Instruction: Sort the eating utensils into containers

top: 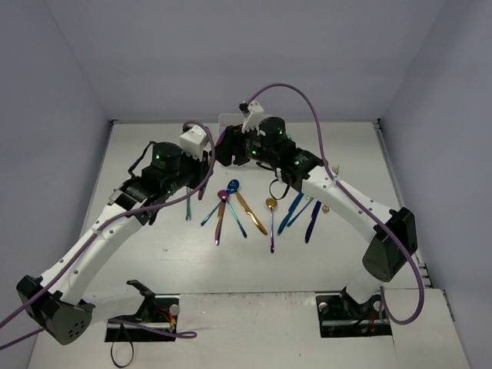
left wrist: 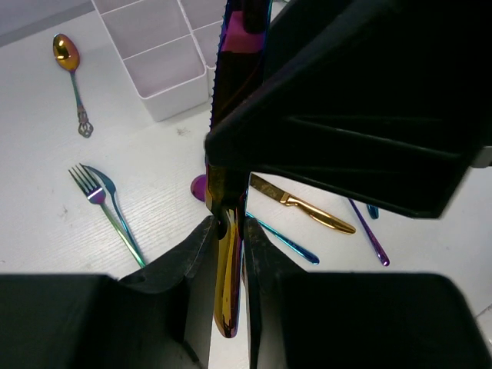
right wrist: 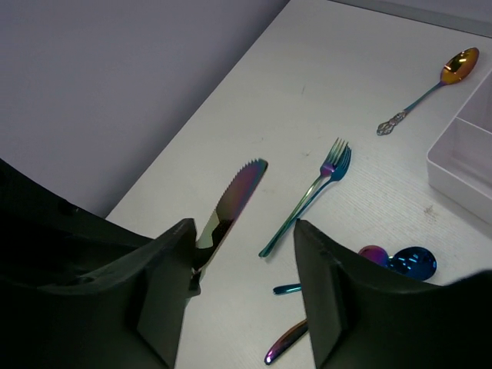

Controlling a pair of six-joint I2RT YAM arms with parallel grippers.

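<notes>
My left gripper (left wrist: 228, 246) is shut on the handle of an iridescent rainbow knife (left wrist: 225, 292) and holds it off the table, serrated blade pointing away. My right gripper (right wrist: 246, 284) is open, and that knife's blade (right wrist: 234, 200) lies between its fingers, close to the left finger (right wrist: 173, 284). In the top view both grippers meet at the back centre, left (top: 216, 154) and right (top: 231, 152). The white compartment block (left wrist: 165, 65) stands just beyond them and also shows in the right wrist view (right wrist: 465, 157). Other utensils lie loose on the table.
Two forks (right wrist: 317, 186) lie together and a gold spoon (right wrist: 455, 68) lies beside the block. Nearer me lie a blue spoon (top: 233, 185), a purple spoon (top: 222, 195), a gold knife (top: 254, 216), a gold-bowled spoon (top: 271, 204) and blue and purple utensils (top: 301, 214). Walls enclose the table.
</notes>
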